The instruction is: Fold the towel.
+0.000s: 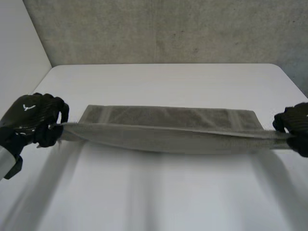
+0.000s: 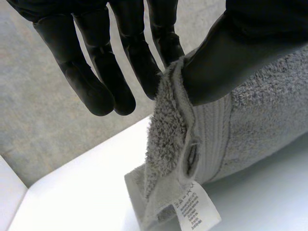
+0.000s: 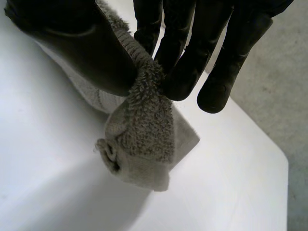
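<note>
A grey towel [image 1: 168,126] lies stretched across the white table [image 1: 159,192], its near long edge lifted and pulled taut between both hands, its far edge flat on the table. My left hand [image 1: 33,120] pinches the towel's left end between thumb [image 2: 231,57] and fingers [image 2: 163,48]; a white care label [image 2: 195,209] hangs from that towel [image 2: 260,125] corner. My right hand [image 1: 296,125] pinches the right end, thumb [image 3: 82,48] against fingers [image 3: 180,72], with the towel [image 3: 144,139] corner drooping below the grip.
A grey concrete wall [image 1: 163,29] rises behind the table's far edge. A white panel [image 1: 19,43] stands at the far left. Bare tabletop lies in front of the towel and beyond it.
</note>
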